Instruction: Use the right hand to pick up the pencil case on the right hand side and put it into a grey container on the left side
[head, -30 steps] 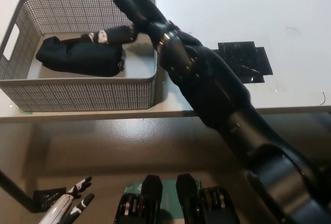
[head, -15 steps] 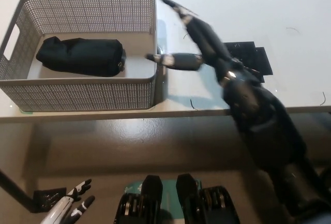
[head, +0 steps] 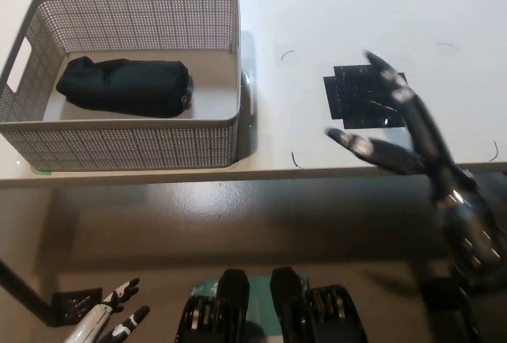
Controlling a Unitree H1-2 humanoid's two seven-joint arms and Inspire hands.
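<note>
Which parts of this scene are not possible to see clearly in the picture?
- Right hand, head view: motion blur smears its fingers.
- Left hand, head view: cut by the bottom edge; only its fingers and part of the white piece behind them show.
- Pencil case in the grey container, head view: its underside is hidden, and its zip and details are too dark to tell.
- Black patch on the table, head view: partly behind the right hand.

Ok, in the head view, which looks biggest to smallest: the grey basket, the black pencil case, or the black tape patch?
1. Grey basket
2. Black pencil case, lying inside it
3. Black tape patch on the table
</note>
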